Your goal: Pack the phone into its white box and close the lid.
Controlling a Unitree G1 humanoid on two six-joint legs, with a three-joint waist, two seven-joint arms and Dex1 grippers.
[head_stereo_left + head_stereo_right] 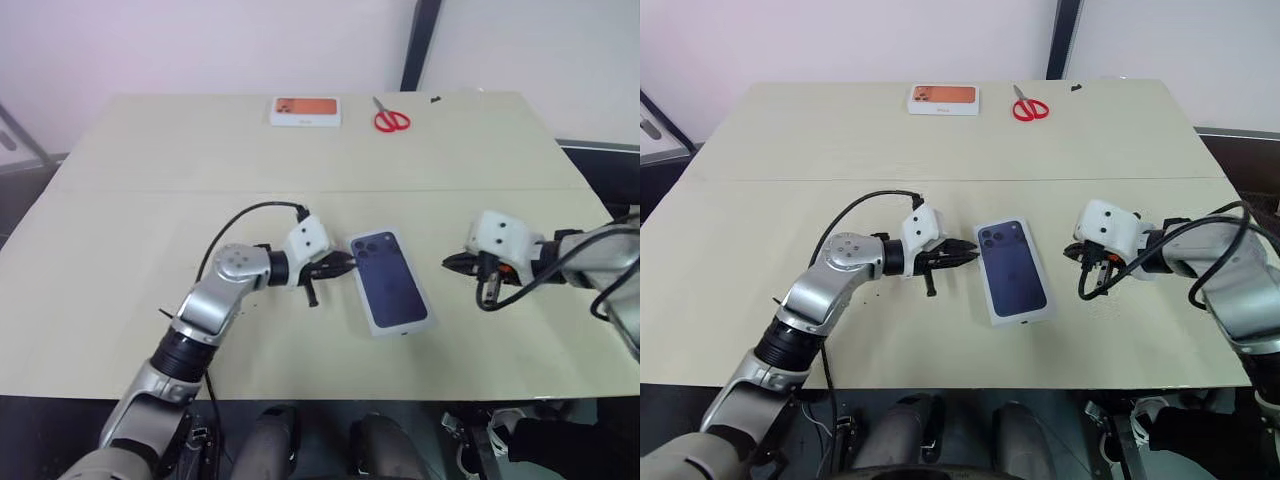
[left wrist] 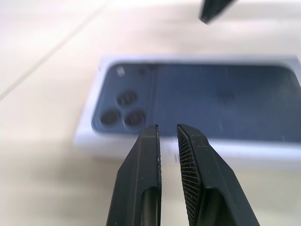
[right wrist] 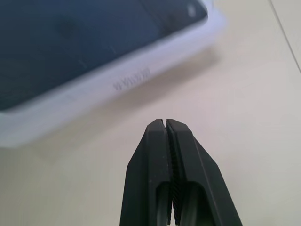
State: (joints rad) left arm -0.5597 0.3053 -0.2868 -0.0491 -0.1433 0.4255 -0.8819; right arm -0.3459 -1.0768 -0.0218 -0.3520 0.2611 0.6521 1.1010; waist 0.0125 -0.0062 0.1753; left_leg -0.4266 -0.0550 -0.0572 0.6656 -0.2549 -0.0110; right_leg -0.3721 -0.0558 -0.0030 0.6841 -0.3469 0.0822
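The lid, white with a dark blue phone pictured on its top, lies flat on the table between my two grippers. The lid has white sides with faint lettering. The white box and the phone are hidden. My left gripper points at the lid's far-left corner, just short of it. Its fingers stand a narrow gap apart with nothing between them. My right gripper hovers a little to the right of the lid, above the table, shut and empty.
A white box with orange print and red scissors lie at the table's far edge. A black cable loops above my left wrist. Bare tabletop surrounds the lid.
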